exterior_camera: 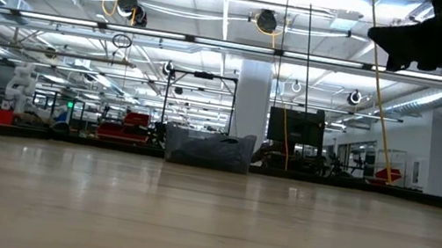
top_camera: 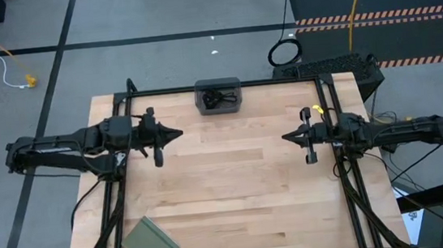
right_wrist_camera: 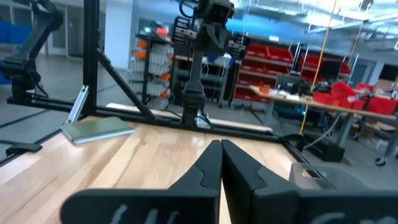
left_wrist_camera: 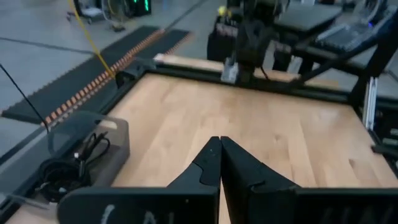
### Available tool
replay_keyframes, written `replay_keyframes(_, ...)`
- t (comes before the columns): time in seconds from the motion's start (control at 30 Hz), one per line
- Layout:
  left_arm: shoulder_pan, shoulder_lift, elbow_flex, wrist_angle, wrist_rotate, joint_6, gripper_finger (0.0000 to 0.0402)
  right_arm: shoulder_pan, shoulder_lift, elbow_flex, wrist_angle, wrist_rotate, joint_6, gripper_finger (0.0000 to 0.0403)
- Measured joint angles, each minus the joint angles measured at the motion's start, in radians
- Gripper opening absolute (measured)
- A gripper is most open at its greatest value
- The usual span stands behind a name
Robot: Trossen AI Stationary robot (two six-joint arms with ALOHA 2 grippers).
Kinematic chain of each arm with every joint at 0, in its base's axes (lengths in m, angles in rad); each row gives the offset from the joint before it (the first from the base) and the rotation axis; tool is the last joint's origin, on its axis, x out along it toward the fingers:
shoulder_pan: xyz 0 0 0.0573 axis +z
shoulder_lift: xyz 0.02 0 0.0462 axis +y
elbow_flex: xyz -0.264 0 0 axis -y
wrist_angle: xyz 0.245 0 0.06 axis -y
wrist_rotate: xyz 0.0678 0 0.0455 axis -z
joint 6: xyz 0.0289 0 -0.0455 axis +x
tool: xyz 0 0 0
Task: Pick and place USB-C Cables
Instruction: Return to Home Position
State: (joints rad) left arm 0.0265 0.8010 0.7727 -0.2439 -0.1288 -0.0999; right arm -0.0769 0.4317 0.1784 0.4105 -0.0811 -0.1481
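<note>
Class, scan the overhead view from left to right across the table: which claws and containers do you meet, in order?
Left claw, shut → dark grey tray holding the USB-C cables → right claw, shut.

My left arm [top_camera: 60, 145] and right arm [top_camera: 406, 132] are near-black, made of slim tube-like segments with chunkier joint housings. Thin black cables [top_camera: 94, 158] loop beside them. A short dark stub [top_camera: 158, 155] juts from the side of each wrist. My left gripper [left_wrist_camera: 219, 144] has two matte black moulded fingers, broad at the base and tapering to a narrow wedge. My right gripper [right_wrist_camera: 221, 144] looks the same. Pale marks on both housings are too blurred to read.
</note>
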Motion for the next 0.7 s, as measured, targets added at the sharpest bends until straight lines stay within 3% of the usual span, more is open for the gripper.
replay_keyframes(0.33, 0.031, -0.03, -0.063, 0.095, 0.018, -0.016, 0.0002, 0.0, -0.054, -0.091, 0.094, -0.041, 0.036, 0.0)
replay_keyframes(0.7, 0.031, -0.029, -0.063, 0.093, 0.025, -0.033, 0.0004, 0.046, -0.186, -0.093, -0.078, -0.054, 0.05, 0.0)
